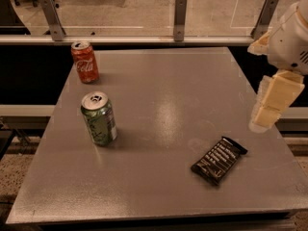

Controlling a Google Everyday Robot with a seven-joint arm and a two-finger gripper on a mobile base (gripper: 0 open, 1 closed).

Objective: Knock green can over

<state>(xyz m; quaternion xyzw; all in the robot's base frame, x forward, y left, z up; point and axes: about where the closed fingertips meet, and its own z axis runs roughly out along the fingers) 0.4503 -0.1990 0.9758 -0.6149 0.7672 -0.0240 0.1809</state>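
The green can (99, 118) stands upright on the left part of the grey table (163, 105), silver top with pull tab facing up. My gripper (270, 106) hangs at the right edge of the view, above the table's right side, far from the can. Its pale fingers point down.
A red Coca-Cola can (85, 61) stands upright at the table's back left. A black snack bar wrapper (219, 160) lies flat at the front right, below the gripper. A glass barrier with metal posts (180, 12) runs behind the table.
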